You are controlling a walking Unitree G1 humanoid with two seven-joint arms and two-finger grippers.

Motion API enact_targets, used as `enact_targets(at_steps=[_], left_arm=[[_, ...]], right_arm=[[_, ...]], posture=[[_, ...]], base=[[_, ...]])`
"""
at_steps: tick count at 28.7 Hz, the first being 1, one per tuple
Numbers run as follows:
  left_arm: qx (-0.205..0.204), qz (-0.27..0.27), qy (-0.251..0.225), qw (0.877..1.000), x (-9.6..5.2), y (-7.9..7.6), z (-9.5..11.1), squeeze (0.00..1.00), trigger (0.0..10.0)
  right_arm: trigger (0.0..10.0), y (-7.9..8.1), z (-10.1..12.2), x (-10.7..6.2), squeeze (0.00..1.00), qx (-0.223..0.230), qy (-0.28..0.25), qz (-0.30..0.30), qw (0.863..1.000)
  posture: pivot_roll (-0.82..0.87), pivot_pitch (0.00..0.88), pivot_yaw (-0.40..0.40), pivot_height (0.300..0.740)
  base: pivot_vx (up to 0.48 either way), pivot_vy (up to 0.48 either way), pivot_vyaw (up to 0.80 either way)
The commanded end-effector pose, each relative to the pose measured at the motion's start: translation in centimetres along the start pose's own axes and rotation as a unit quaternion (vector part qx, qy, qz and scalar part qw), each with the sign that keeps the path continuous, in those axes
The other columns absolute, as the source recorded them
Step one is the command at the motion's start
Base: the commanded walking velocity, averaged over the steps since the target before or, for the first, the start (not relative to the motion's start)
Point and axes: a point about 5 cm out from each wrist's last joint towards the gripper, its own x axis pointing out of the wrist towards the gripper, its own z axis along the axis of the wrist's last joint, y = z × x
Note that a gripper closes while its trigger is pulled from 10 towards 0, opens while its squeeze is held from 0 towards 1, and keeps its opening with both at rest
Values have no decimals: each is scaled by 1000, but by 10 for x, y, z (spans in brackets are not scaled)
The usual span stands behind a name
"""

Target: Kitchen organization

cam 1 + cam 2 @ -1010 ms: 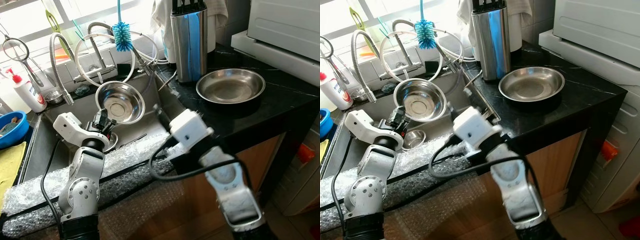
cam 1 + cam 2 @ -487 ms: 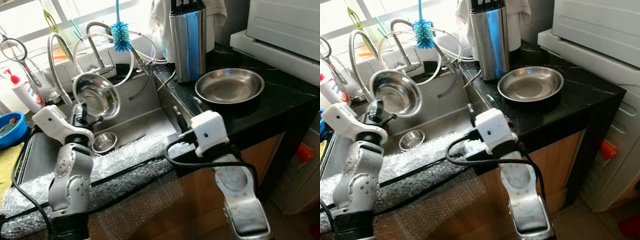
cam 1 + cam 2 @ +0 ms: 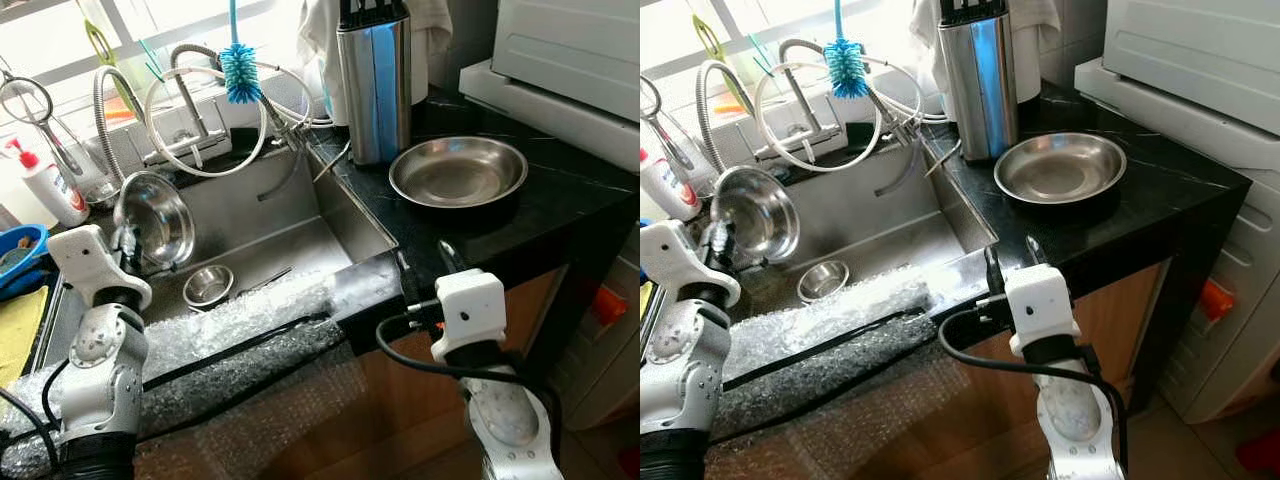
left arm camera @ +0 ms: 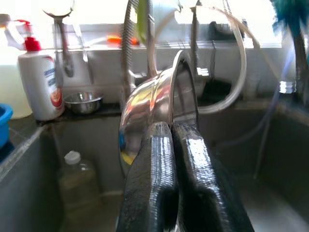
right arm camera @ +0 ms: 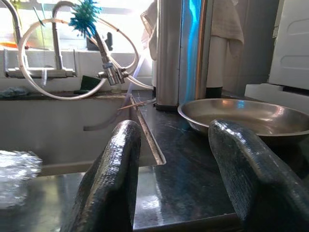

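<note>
Steel bowl (image 3: 153, 219) pinched at its rim in my left gripper (image 3: 126, 246), above sink (image 3: 262, 215). Right gripper (image 3: 1010, 258) spread wide, empty, at counter (image 3: 560, 212) edge.

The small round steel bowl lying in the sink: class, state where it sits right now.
The small round steel bowl rests on the sink floor, toward the robot's left, just behind the bubble wrap on the front edge.

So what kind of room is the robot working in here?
A home kitchen, most likely: a steel sink with a tap under a window, a black counter with a steel pan and knife block. The left tool holds a steel bowl.
</note>
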Motion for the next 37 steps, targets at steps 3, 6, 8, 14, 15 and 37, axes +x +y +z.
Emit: enact_targets(at_steps=[3, 6, 8, 14, 15, 37], left_arm=[[33, -27, -28, 999, 25, -13, 17, 0, 10000], [43, -54, -3, 998, 38, -25, 15, 0, 10000], [56, -76, 37, 995, 46, -33, 7, 0, 10000], [77, -89, 99, 988, 66, -53, -9, 0, 10000], [74, -91, 104, 988, 67, -54, -10, 0, 10000], [115, -154, 208, 959, 59, -74, -50, 1000, 10000]], right_arm=[[10000, 11, 10, -7, 0, 9, -20, 21, 1000], [10000, 13, 12, -12, 0, -14, -31, 36, 999], [10000, 13, 11, -14, 0, -14, -32, 37, 999], [10000, 16, 9, -16, 0, -28, -29, 35, 999], [10000, 16, 9, -16, 0, -27, -29, 35, 999], [10000, 16, 11, -6, 0, -27, -39, 17, 999]], posture=[[-166, 0, 219, 740], [-173, 0, 223, 740], [-179, 0, 228, 740], [-201, 0, 245, 740], [-201, 0, 245, 740], [-223, 0, 266, 740]], base=[[0, 0, 0], [0, 0, 0], [0, 0, 0], [0, 0, 0], [0, 0, 0], [0, 0, 0]])
